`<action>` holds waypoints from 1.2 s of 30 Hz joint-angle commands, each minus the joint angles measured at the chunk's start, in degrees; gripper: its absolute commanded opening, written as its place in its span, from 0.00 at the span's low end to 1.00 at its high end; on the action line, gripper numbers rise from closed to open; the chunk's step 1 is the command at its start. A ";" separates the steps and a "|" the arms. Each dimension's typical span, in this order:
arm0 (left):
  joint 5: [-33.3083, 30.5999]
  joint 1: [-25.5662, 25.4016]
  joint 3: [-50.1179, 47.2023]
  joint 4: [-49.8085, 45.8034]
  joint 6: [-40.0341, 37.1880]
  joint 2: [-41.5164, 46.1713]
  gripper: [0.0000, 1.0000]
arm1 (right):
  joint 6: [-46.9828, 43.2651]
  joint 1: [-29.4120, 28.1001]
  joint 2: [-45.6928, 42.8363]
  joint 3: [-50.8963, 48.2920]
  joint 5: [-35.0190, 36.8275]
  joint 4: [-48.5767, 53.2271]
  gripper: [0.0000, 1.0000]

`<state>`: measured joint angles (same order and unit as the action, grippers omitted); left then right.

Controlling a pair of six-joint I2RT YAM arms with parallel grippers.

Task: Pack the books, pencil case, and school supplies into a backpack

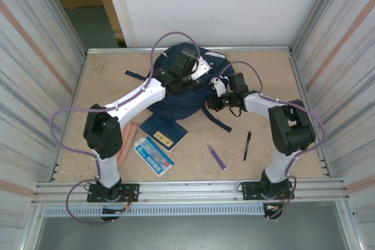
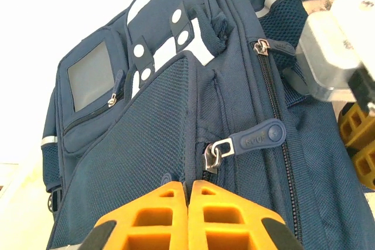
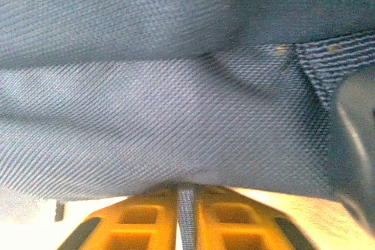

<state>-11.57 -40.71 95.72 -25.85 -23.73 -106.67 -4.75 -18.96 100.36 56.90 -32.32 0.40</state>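
Observation:
The navy backpack point(image 1: 188, 99) lies at the back middle of the table, its front pockets facing up point(image 2: 176, 115). My left gripper point(image 1: 176, 79) is over its top; its orange fingers point(image 2: 158, 215) are shut on a fabric seam point(image 2: 188, 187) beside a zipper pull point(image 2: 258, 137). My right gripper point(image 1: 215, 95) is at the bag's right side, shut on a strip of its webbing point(image 3: 186, 203). On the table lie the navy book point(image 1: 164, 132), the light-blue booklet point(image 1: 153, 156), the pink pencil case point(image 1: 126, 141), the purple pen point(image 1: 217, 157) and the black pen point(image 1: 247, 146).
A dark strap point(image 1: 218, 121) trails from the bag toward the front. Metal walls close in the table on the left, right and back. Bare tabletop point(image 1: 193, 156) runs between the booklet and the pens.

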 commanded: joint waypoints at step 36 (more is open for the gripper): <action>2.81 -0.05 -0.17 -0.99 0.49 7.52 0.00 | -1.04 3.05 3.05 -2.17 -6.70 -5.79 0.07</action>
<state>-7.92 -40.71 92.01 -30.24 -23.31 -102.30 -3.66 -15.38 105.89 53.47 -35.77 -9.10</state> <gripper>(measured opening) 0.050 0.078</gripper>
